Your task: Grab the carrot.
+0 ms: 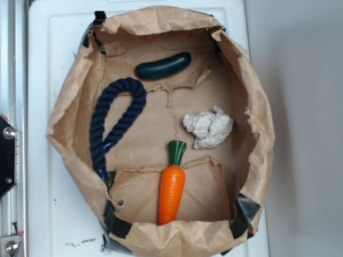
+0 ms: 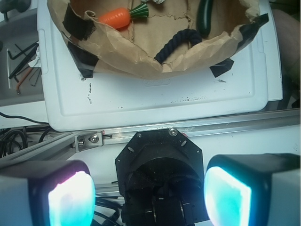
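The carrot [image 1: 172, 187] is glossy orange with a dark green flared top. It lies lengthwise at the near side of a low brown paper bag tray [image 1: 69, 112], green end toward the middle. In the wrist view the carrot [image 2: 115, 18] shows at the top left, inside the bag's rim. My gripper [image 2: 149, 195] is open and empty, its two glowing pads [image 2: 70, 197] wide apart. It hangs well back from the bag, over the robot's black base [image 2: 157, 165]. The gripper is out of the exterior view.
Inside the bag lie a dark green cucumber toy [image 1: 163, 66], a navy rope loop [image 1: 115, 115] and a crumpled white paper ball [image 1: 209, 127]. The bag sits on a white board [image 2: 155, 96]. An aluminium rail [image 2: 188, 129] runs by the board's edge. Hex keys [image 2: 21, 61] lie at the left.
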You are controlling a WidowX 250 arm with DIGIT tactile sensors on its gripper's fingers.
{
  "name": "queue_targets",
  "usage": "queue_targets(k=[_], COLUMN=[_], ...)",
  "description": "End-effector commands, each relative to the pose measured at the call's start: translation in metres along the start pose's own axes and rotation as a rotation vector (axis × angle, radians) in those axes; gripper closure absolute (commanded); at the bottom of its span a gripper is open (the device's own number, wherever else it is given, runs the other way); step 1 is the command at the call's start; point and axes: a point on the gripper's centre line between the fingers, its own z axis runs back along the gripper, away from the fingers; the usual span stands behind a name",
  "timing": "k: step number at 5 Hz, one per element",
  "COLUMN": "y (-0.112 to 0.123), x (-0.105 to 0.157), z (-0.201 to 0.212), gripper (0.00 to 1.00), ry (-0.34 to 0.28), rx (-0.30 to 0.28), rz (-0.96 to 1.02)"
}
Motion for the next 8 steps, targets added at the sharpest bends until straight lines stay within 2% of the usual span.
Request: queue_targets(k=[1,2,3,4,5,6,7,8], y=[0.000,-0.007,-0.009,0.001,0.010,0.020,0.015,-0.001], x=[0.000,0.048,0.082,0.113,0.137,0.160,0.166,0.164], z=[0.000,-0.019,-0.021,-0.019,-0.034,-0.068,-0.092,-0.129], gripper=[0.00,0.00,0.00,0.00,0.00,0.00,0.00,0.00], ry=[0.000,-0.114,-0.238,-0.321,-0.292,-0.218,-0.146,-0.090], rx=[0.000,0.009,-0.030,-0.075,-0.009,0.035,0.151,0.230], rz=[0.000,-0.250,-0.497,-0.725,-0.925,-0.850,-0.892,-0.965])
